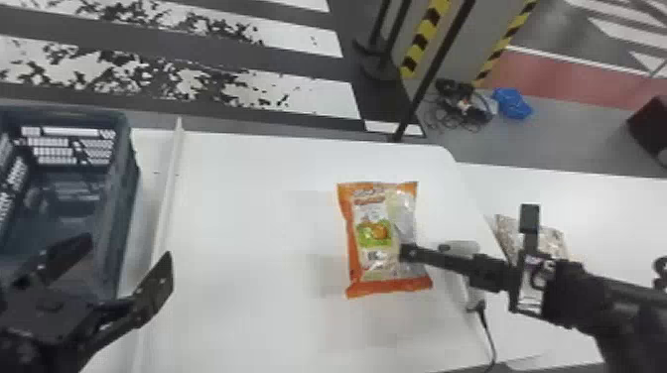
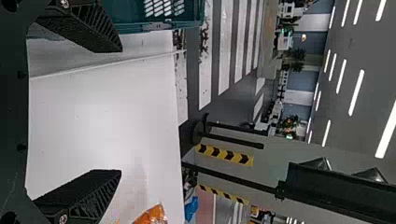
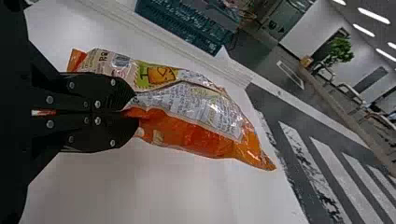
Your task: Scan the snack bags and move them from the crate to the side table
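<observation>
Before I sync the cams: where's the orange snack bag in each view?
Head view: orange snack bag, right of centre, over the white table.
Left wrist view: part of it, cut off by the picture's edge, across the table from the crate.
Right wrist view: near the middle, pinched in the right gripper.
Shared landmark: the crate, in all three.

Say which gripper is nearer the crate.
Left. The left gripper is open by the crate's right side, as the head view shows. The right gripper is well off to the right, pinching the orange snack bag.
</observation>
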